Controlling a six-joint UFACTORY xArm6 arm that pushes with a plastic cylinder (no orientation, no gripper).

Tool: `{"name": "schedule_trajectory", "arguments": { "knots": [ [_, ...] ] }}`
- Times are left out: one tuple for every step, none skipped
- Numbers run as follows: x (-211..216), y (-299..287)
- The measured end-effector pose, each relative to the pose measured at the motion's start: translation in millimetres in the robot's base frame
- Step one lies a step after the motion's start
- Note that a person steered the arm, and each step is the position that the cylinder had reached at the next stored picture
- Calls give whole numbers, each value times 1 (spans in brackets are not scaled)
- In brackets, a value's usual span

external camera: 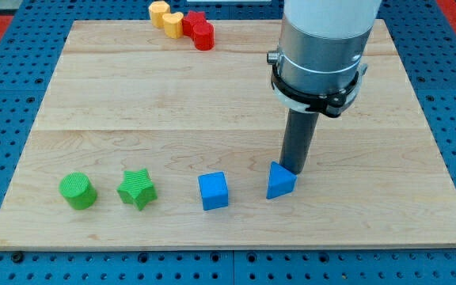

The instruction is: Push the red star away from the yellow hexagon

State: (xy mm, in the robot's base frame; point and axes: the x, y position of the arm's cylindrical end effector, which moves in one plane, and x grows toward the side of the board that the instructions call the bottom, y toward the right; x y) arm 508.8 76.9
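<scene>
Spanning nearly the whole view, the pale wooden board (172,119) lies on a blue perforated table (6,79) that shows around all its edges. Next in bulk comes my arm's grey cylindrical housing (323,39), which drops in from the view's top right and narrows to the dark rod (299,142). I carry no fingers to spread or press together; my tip (293,169) is all there is, and it stands on the board touching or just beside the top of the blue triangular block (279,181), at the lower right of centre.

To the view's left of that block, near but apart, sits the blue cube (213,191). Further left along the same bottom row come the green star (137,189) and then the green cylinder (77,191), the two close together without touching.

At the view's top edge, well apart from my tip, four small blocks crowd together. The yellow hexagon (159,13) is leftmost, with a second yellow block (172,23), whose shape I cannot make out for certain, against its lower right. The red star (194,23) follows, touching that yellow block, and a red cylinder (203,36) sits tight against the star's lower right.
</scene>
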Motion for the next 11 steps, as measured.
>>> {"name": "schedule_trajectory", "arguments": {
  "knots": [
    [-2,-13],
    [-1,-34],
    [7,-17],
    [15,-1],
    [-3,7],
    [-46,71],
    [-79,106],
    [-80,133],
    [-80,133],
    [-121,133],
    [-164,126]
  ]
}}
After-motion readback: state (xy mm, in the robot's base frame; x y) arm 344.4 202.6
